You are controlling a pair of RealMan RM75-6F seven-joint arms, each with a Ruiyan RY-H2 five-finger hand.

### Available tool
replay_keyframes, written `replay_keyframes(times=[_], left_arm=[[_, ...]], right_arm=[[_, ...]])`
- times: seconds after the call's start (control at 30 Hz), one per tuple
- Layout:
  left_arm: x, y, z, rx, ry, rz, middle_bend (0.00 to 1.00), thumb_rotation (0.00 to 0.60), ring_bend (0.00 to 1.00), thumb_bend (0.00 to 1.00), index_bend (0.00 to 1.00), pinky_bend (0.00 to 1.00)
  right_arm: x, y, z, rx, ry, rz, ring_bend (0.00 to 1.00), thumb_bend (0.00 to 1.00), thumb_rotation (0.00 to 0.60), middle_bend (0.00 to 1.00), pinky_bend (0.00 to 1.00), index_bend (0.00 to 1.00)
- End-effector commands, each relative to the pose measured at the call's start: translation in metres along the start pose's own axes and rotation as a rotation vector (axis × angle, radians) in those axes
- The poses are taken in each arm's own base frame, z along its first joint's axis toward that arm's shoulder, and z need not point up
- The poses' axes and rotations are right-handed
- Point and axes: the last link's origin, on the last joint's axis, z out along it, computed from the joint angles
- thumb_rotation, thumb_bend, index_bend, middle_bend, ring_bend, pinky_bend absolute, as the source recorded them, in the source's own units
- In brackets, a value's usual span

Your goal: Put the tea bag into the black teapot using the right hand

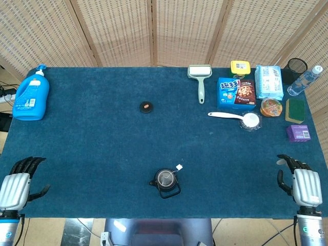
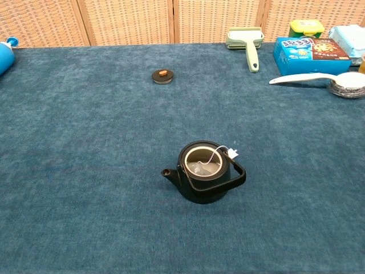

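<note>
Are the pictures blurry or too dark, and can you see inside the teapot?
Head view: bright, even light, sharp, with faint shadows; the black teapot looks small. Chest view: closer and clear enough to show the tea bag inside the teapot, its string over the rim; no glare, and the carpet-like tablecloth looks soft but not blurred.

Left hand (image 1: 14, 187) with ribbed silver-grey back plate, black fingers (image 1: 26, 163) above it, pale grey wrist cuff with a small teal mark below, right hand (image 1: 303, 185) of matching silver ribbed shell, black fingers (image 1: 291, 163), grey cylindrical forearm beneath
</note>
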Motion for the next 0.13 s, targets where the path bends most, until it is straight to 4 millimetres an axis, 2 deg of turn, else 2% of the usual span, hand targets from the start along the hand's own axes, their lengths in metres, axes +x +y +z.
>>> replay_keyframes(times=[0.03,0.13], left_arm=[[0.0020,-0.0005,-0.0005,0.001,0.018,-0.004,0.20,0.600,0.12,0.26,0.18,0.11],[0.0019,-0.0026,0.0001,0.009,0.018,-0.003,0.20,0.600,0.12,0.26,0.18,0.11]], right_arm=[[0.0001,-0.0001,0.0008,0.002,0.002,0.001,0.42,0.61,0.600,0.42,0.41,0.28],[-0.0001,-0.0018,0.0025,0.007,0.003,-0.001,0.42,0.61,0.600,0.42,0.41,0.28]])
